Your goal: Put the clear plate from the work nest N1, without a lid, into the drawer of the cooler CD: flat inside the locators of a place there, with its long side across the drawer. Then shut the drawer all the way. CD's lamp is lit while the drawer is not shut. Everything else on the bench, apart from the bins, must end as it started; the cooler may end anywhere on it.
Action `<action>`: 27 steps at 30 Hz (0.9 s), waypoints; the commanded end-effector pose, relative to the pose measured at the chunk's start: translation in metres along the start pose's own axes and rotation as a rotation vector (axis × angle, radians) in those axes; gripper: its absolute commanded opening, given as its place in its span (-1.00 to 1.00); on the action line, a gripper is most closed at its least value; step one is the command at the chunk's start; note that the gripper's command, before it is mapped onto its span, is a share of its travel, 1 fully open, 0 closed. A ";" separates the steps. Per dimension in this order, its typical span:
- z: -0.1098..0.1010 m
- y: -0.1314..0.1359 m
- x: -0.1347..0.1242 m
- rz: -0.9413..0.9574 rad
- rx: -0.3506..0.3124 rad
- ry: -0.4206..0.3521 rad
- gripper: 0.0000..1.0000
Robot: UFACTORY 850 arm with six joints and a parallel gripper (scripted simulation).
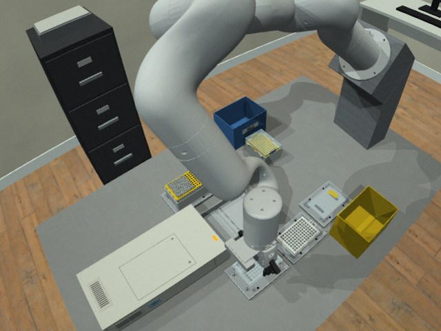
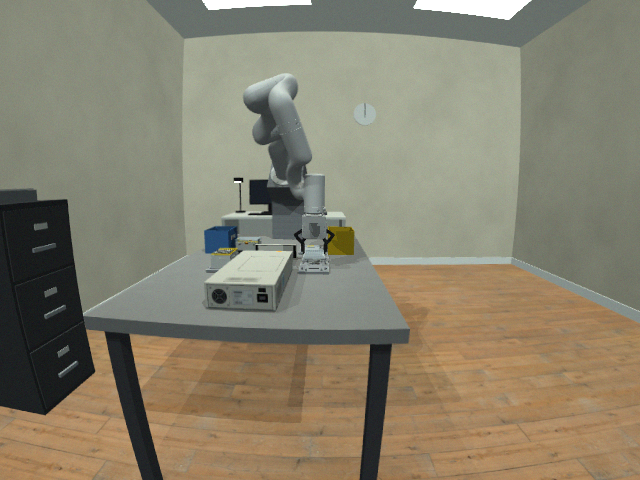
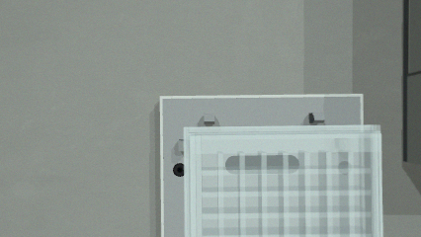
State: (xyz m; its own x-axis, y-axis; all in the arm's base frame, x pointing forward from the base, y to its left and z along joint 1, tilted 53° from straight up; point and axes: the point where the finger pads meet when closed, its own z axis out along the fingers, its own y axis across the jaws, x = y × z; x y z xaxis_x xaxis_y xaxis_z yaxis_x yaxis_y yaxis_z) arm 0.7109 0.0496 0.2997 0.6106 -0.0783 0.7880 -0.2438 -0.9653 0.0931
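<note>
The clear plate (image 1: 253,274) (image 2: 314,254) (image 3: 287,190) has no lid and looks level. My gripper (image 1: 253,269) (image 2: 314,250) is shut on it; the fingertips are out of the wrist view. The plate is a little above the work nest N1 (image 1: 249,291) (image 2: 314,269) (image 3: 267,106), shifted off its locators in the wrist view. The cooler CD (image 1: 156,267) (image 2: 258,266) is the long cream box beside N1. Its drawer (image 1: 232,212) is open toward the robot base, partly hidden by my arm. Its orange lamp (image 1: 215,238) is lit.
A white rack (image 1: 299,235) on a nest and a flat nest with a yellow mark (image 1: 333,194) stand beside N1, near the yellow bin (image 1: 366,217) (image 2: 341,240). A yellow-topped tip rack (image 1: 184,185) stands behind the cooler. A yellow-welled box (image 1: 263,144) is by the blue bin (image 1: 240,117) (image 2: 220,240).
</note>
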 end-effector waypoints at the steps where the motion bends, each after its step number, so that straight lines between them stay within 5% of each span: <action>1: -0.009 0.000 0.001 0.000 0.000 0.001 -1.00; 27: -0.046 0.000 0.001 0.000 0.000 0.001 -1.00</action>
State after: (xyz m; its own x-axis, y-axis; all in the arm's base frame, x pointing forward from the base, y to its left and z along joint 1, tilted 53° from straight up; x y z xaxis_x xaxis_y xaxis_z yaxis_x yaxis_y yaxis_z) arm 0.6814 0.0593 0.3233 0.6108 -0.0782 0.7879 -0.2438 -0.9653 0.0932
